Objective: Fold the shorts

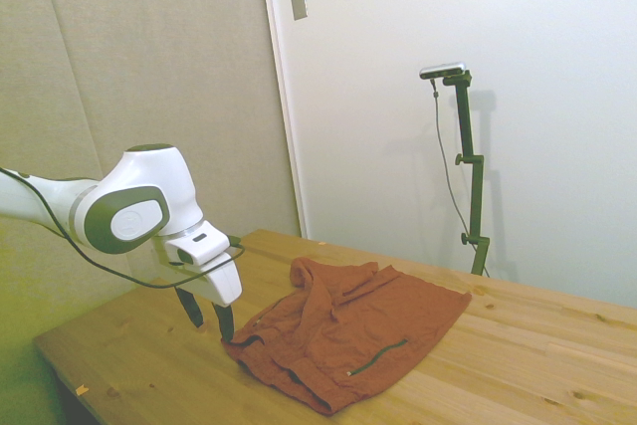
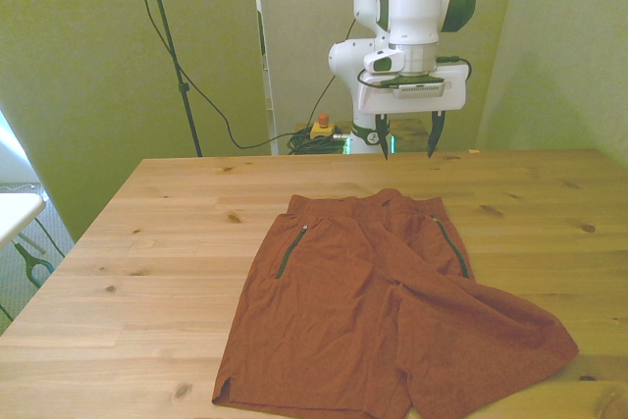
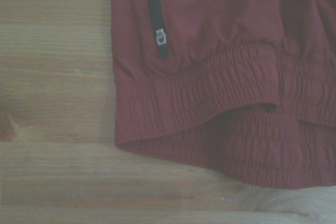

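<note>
Jaws [image 2: 408, 147] apart, pointing down, hovering above table [image 2: 167, 242] just behind shorts [image 2: 378, 321] waistband; nothing held.

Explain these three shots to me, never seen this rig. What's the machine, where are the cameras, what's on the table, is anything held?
The machine is one white robot arm ending in a two-finger gripper. One picture is taken from off one side of the table, one from across the table facing the arm, and one from a camera on the wrist looking down from close by. On the wooden table lie rust-orange shorts, spread out with one leg rumpled; the wrist view shows their elastic waistband and a dark pocket zipper. Nothing is held: the gripper hangs open above the table near the waistband, touching nothing.
</note>
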{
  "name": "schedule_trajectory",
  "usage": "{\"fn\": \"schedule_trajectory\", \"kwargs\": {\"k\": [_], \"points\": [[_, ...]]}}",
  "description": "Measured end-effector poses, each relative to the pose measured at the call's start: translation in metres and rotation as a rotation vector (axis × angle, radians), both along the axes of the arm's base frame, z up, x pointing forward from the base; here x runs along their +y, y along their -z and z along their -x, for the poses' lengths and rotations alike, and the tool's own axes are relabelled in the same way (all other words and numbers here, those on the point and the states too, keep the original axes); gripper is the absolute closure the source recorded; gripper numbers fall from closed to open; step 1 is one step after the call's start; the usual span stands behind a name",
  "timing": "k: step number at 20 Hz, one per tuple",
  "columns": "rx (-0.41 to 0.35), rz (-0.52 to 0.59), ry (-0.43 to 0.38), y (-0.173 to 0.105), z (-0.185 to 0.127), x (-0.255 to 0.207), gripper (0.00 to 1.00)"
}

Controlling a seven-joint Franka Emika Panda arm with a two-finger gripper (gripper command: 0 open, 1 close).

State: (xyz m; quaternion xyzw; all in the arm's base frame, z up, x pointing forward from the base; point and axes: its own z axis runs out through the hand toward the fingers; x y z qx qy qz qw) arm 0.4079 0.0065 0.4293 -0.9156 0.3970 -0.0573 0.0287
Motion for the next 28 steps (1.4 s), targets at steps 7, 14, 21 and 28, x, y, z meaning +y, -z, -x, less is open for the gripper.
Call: {"fn": "schedule_trajectory", "kwargs": {"k": [7, 14, 21, 28], "points": [[-0.01, 0.063, 0.006, 0.0, -0.018, 0.012, 0.0], [-0.016, 0.359, -0.076, 0.036, -0.054, 0.055, 0.0], [-0.077, 0.537, -0.111, 0.067, -0.051, 0.109, 0.0], [-0.091, 0.582, -0.136, 0.072, -0.055, 0.137, 0.0]]}}
